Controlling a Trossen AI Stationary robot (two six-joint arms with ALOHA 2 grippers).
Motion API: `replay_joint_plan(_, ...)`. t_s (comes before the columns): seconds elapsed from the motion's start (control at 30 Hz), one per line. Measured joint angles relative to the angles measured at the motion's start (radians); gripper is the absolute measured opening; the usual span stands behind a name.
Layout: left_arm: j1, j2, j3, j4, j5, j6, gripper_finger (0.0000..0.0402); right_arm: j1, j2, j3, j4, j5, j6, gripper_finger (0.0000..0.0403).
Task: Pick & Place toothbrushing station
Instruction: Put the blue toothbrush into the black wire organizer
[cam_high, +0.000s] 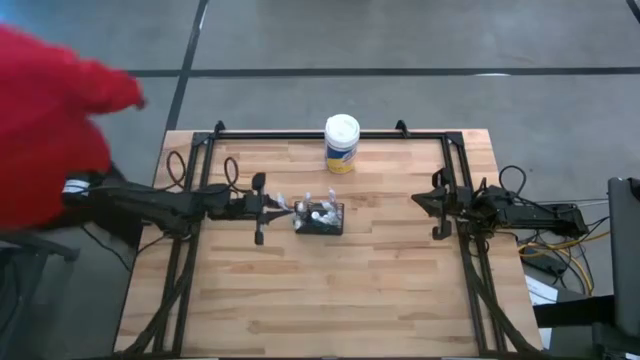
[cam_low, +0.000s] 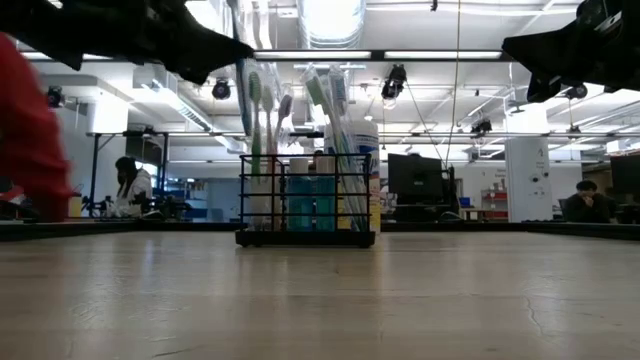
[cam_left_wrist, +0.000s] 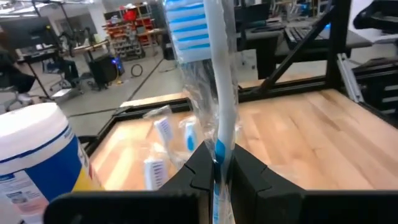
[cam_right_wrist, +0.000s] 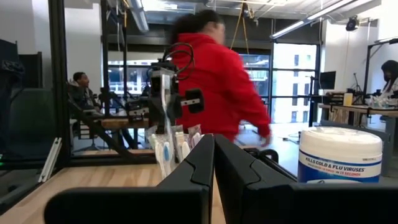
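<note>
A slatted butcher-block table (cam_high: 330, 290) carries the toothbrushing station (cam_high: 320, 217), a small black wire-walled caddy bristling with wrapped brushes and tubes, near the table's middle. Behind the caddy, toward the far edge, stands a round wipes canister (cam_high: 341, 143) with a white lid and a yellow-and-blue label. The left gripper (cam_high: 276, 208), just beside the caddy, is clamped on a toothbrush (cam_left_wrist: 214, 93), a slim pale handle with blue-and-white bristles in crinkled clear wrap. The right gripper (cam_right_wrist: 214, 163) waits well away from the caddy at the table's opposite side, fingers pressed together on nothing. A person in a red top (cam_high: 50, 120) moves past beyond the table, on the caddy's left-arm side.

The risk, as judged here: the slick wrap could let the thin handle twist or slip in the pinch, and a brush snagging on the wire grid could tip or drag the light caddy.
</note>
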Motion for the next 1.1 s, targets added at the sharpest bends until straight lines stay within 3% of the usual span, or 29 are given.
replay_joint_plan(1.1,0.036,0.389,-0.014,0.248,0.005,0.02,0.0025,0.0,0.001,0.0,0.0,-0.001,0.005,0.0008)
